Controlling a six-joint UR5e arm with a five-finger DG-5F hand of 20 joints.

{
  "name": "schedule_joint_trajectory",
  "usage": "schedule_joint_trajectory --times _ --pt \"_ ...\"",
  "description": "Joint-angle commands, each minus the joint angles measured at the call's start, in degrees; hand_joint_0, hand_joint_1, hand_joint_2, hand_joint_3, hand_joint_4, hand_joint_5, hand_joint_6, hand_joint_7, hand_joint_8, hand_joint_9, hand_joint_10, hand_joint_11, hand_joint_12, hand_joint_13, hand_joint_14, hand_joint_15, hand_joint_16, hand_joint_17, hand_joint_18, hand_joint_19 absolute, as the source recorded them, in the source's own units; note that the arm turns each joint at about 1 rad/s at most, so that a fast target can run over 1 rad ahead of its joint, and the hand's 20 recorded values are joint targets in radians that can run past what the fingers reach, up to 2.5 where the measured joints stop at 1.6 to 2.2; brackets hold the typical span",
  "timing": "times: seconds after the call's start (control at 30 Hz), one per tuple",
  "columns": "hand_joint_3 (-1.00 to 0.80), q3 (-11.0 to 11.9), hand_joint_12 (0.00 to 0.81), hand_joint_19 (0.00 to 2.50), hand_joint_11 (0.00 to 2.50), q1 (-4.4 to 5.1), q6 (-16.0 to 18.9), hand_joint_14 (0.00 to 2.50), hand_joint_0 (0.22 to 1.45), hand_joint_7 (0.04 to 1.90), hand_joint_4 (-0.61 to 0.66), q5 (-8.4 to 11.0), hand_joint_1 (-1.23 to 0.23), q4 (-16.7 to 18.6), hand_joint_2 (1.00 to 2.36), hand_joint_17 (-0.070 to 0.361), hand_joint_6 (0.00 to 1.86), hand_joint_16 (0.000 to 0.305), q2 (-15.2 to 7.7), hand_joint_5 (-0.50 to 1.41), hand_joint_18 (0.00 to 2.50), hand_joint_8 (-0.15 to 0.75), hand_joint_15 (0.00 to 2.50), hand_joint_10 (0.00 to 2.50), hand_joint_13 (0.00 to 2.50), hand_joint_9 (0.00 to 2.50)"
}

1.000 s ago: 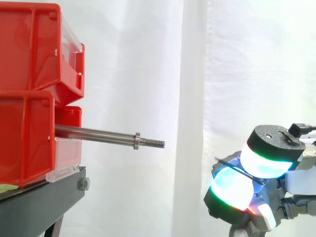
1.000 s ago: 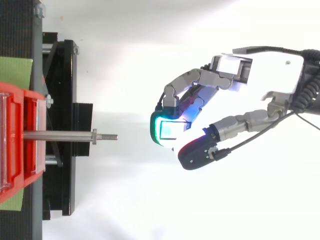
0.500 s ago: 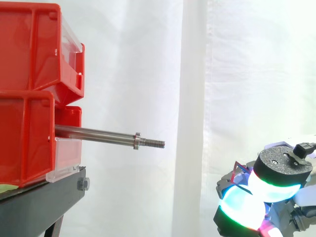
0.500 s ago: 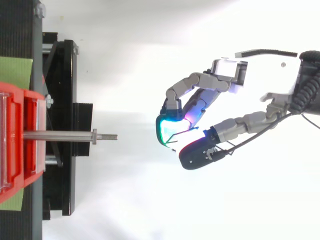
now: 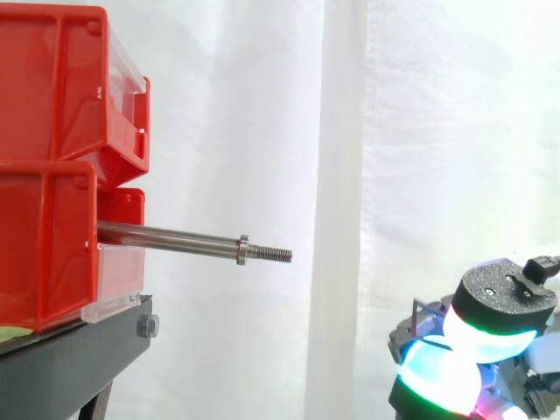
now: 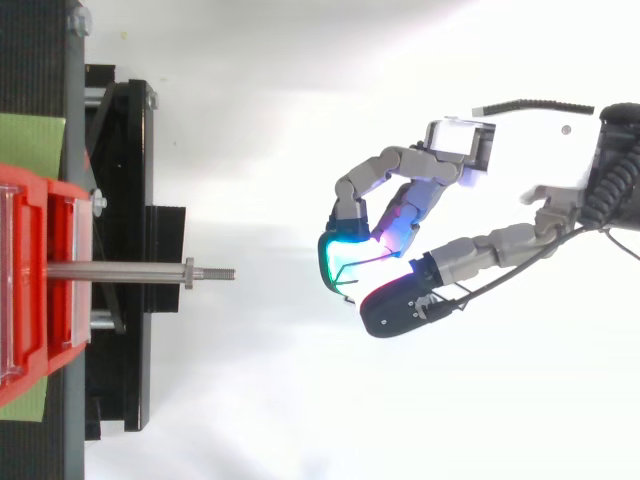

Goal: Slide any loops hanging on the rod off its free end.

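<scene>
Counted before one white curtain [image 5: 394, 131]: one steel rod [image 5: 166, 236], fitted with one nut [image 5: 242, 250] near its threaded tip. At least two red bins are seen, an upper bin [image 5: 52, 79] stacked on a lower bin [image 5: 44, 245]; whether a third stands behind the lower one cannot be told. One black stand [image 5: 70, 359] is counted beneath them, with one bolt head [image 5: 146, 326] shown on its side. From above, two green patches [image 6: 30, 145] are seen, one on either side of the red bins. One hand [image 6: 540, 160] is counted, and one thin dark loop [image 5: 415, 311] is pinched in it
</scene>
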Motion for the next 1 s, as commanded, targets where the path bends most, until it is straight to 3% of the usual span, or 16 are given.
schedule_joint_trajectory --times 0.0,0.23,0.57,0.97 --pt "-0.25 0.0 0.368 0.43 0.64 0.03 0.8 0.01 0.61 1.20 0.17 -0.06 -0.65 -1.2 1.01 0.117 0.89 0.052 0.0 -0.15 0.84 0.388 0.33 0.01 0.96 1.16" --pt "-0.27 0.7 0.355 0.45 0.63 0.20 0.8 0.01 0.60 1.18 0.17 0.03 -0.56 -1.3 1.01 0.110 0.87 0.049 0.0 -0.15 0.80 0.373 0.34 0.02 0.93 1.12" --pt "-0.06 1.8 0.389 0.38 0.64 0.20 0.6 0.01 0.61 1.22 0.16 0.03 -0.69 -1.3 1.01 0.125 0.87 0.056 0.0 -0.15 0.88 0.404 0.31 0.01 0.97 1.15" --pt "-0.07 1.8 0.378 0.39 0.65 0.20 0.0 0.01 0.62 1.20 0.14 -0.06 -0.70 -1.2 1.01 0.120 0.88 0.054 0.0 -0.15 0.87 0.390 0.32 0.01 0.96 1.14"
